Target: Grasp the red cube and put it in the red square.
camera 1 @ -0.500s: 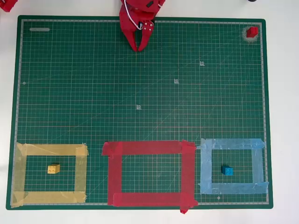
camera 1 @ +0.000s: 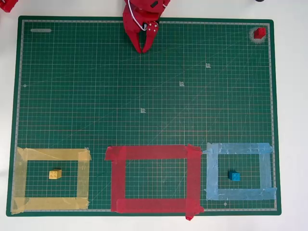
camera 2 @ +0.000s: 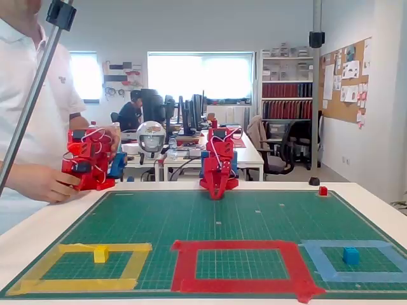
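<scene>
i'm seeing my pincer [camera 1: 143, 48] sitting at the top edge of the green mat [camera 1: 144, 96] in the overhead view, its two red fingers drawn together to a point, clenched on nothing. in the fixed view it [camera 2: 215, 194] is pointing down at the mat's far edge.

the red cube [camera 1: 260, 32] is lying in the mat's top right corner in the overhead view, well apart from the pincer, and at the far right [camera 2: 323, 190] in the fixed view. the red square [camera 1: 115, 178] is lying along the near edge, between the yellow tape outline [camera 1: 19, 178] holding the yellow cube [camera 1: 55, 174] and the light blue tape outline [camera 1: 264, 168] holding the blue cube [camera 1: 234, 175].

i'm judging the reach as not yet begun. to do it well, i'm planning to spread the fingers before descending, swing toward that corner, square them across two flat faces and come straight down, since the cube is close to the mat's rim and a glancing touch could push it onto the bare bench [camera 1: 288, 120].
</scene>
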Available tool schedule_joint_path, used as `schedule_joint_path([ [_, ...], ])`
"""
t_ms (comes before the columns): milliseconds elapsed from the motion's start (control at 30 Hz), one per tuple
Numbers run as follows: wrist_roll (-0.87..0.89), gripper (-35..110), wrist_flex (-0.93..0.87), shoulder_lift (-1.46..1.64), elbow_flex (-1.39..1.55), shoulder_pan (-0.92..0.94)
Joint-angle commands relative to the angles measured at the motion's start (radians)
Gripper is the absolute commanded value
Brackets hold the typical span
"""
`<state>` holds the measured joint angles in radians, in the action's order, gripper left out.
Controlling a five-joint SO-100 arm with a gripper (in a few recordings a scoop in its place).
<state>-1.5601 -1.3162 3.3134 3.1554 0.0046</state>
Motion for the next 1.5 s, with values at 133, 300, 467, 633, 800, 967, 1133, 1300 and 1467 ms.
schedule_joint_path([
  [133, -0.012, -1, -0.017, 0.037, 0.005, 0.023],
  [300, -0.012, -1, -0.017, 0.037, 0.005, 0.023],
  [467, -0.012, -1, -0.017, 0.031, 0.005, 0.015],
  [633, -0.015, -1, -0.017, 0.015, 0.005, -0.008],
  [800, -0.018, -1, -0.005, -0.081, -0.051, -0.049],
  [967, -0.014, -1, -0.002, -0.295, -0.258, -0.110],
  [1133, 0.006, -1, -0.006, -0.601, -0.607, -0.249],
  [1300, 0.017, -1, -0.006, -0.736, -0.881, -0.417],
  [1467, 0.009, -1, 0.002, -0.758, -0.919, -0.563],
])
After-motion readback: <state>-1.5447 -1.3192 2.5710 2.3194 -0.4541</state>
